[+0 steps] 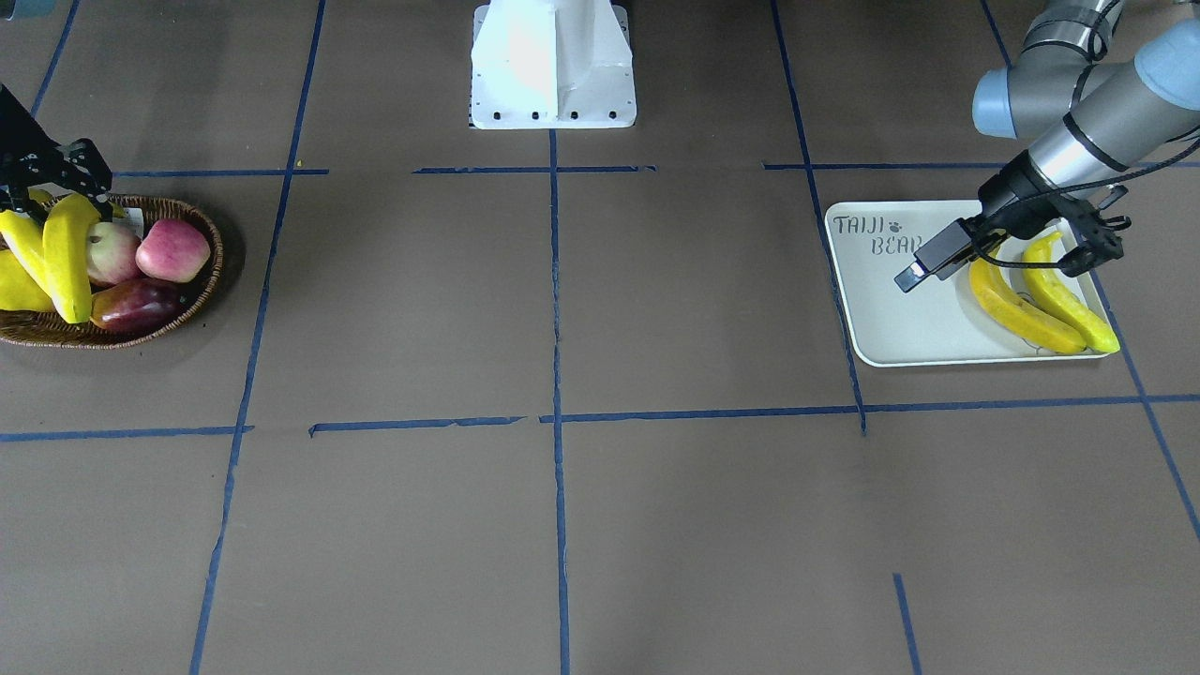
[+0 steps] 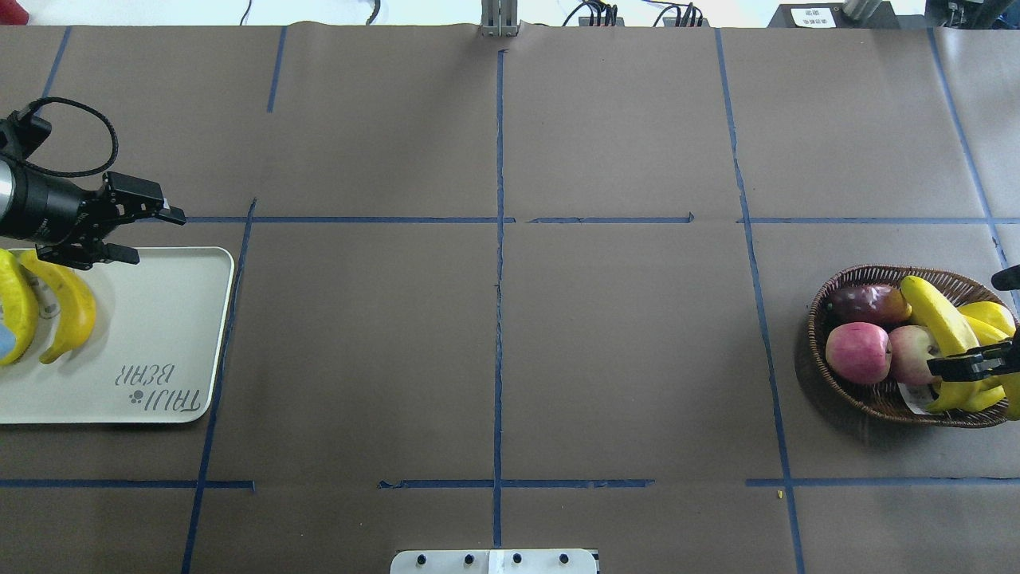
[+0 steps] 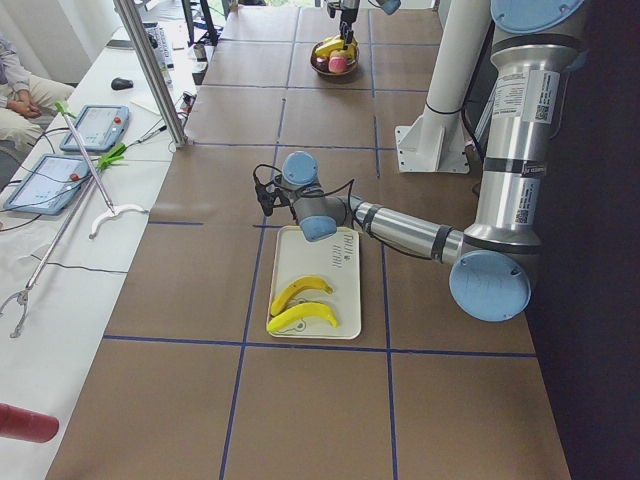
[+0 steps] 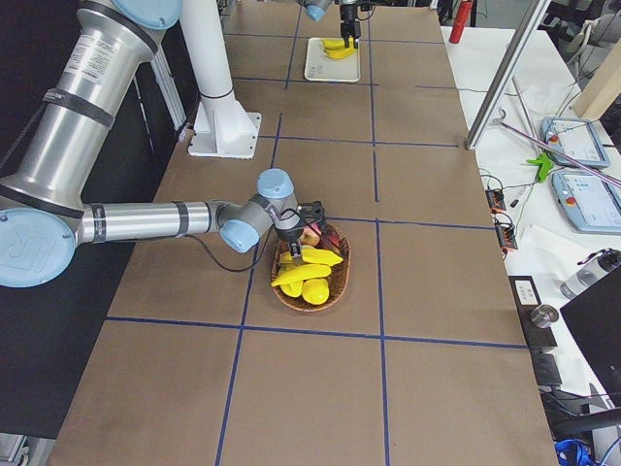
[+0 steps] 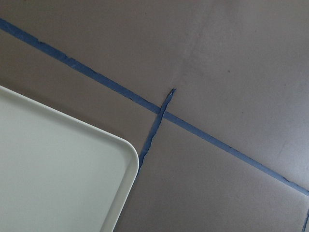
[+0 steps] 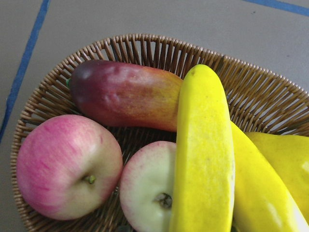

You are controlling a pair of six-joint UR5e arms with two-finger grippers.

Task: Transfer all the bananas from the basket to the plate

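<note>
A banana (image 6: 203, 154) fills my right wrist view, atop yellow fruit (image 6: 280, 169) I cannot count, in the basket (image 2: 845, 391) at right. The right gripper (image 1: 58, 180) hangs at it; it is not clamped; closing or not, I cannot tell. Two apples (image 2: 857, 352) and one dark red fruit (image 2: 865, 303) lie alongside. The left gripper (image 2: 155, 235), jaws apart, is over the far rim of the plate (image 2: 159, 319); two bananas (image 2: 72, 311) lie there. Brown table (image 2: 621, 359), blue tape (image 2: 500, 319).
</note>
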